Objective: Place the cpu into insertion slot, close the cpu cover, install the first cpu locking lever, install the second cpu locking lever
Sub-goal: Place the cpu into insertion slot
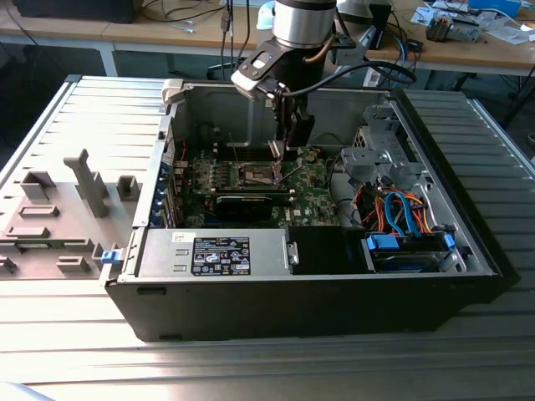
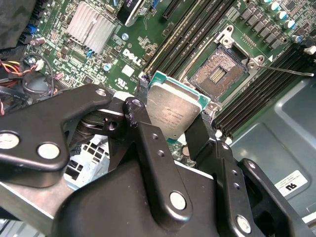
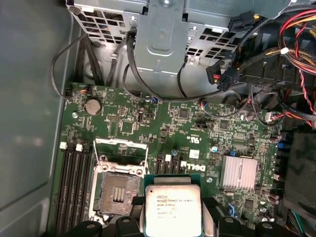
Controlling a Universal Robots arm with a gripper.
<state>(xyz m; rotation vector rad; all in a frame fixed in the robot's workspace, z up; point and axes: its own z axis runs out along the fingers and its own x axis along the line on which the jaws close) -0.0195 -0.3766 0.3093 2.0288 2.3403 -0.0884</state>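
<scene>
Gripper pinches the cpu by two opposite edges, a black finger on each side. Metal top faces the wrist cameras, green edge showing round it.

Cpu is not in the slot. In both wrist views it hangs just beside the slot, overlapping one of its corners. Whether it is level I cannot tell.

Slot lies bare, its contact field exposed.

Cover is swung up off the slot and stands at the slot's edge nearest the gripper.

A thin lever runs out from one slot corner, unlatched, over the black memory slots beside the slot.

Heatsink sits on the board, on the cpu's side of the slot, well apart from it.

In the exterior view the gripper reaches down into the open case, tips right by the slot.
</scene>
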